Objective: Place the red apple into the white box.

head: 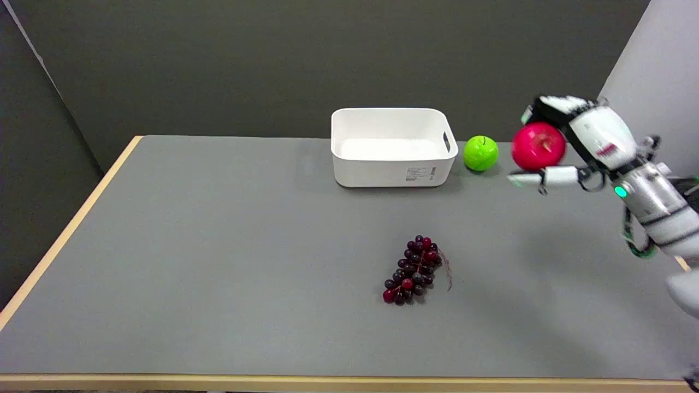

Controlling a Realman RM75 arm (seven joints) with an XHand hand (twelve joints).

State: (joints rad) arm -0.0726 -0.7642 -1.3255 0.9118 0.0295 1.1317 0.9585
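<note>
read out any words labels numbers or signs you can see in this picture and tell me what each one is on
No text here can be read.
White box: a small printed sticker low on its near wall, with dark marks like a barcode; too small and blurred to read.
Right hand, holding the red apple: a small red mark on its white back, too blurred to tell whether it is lettering.
Green apple, grapes, table: no writing visible.

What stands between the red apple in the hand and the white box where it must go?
The green apple sits on the table right between them, just beside the white box on its right. The right hand holds the red apple, apparently lifted, so carrying it over the green apple seems possible.
</note>
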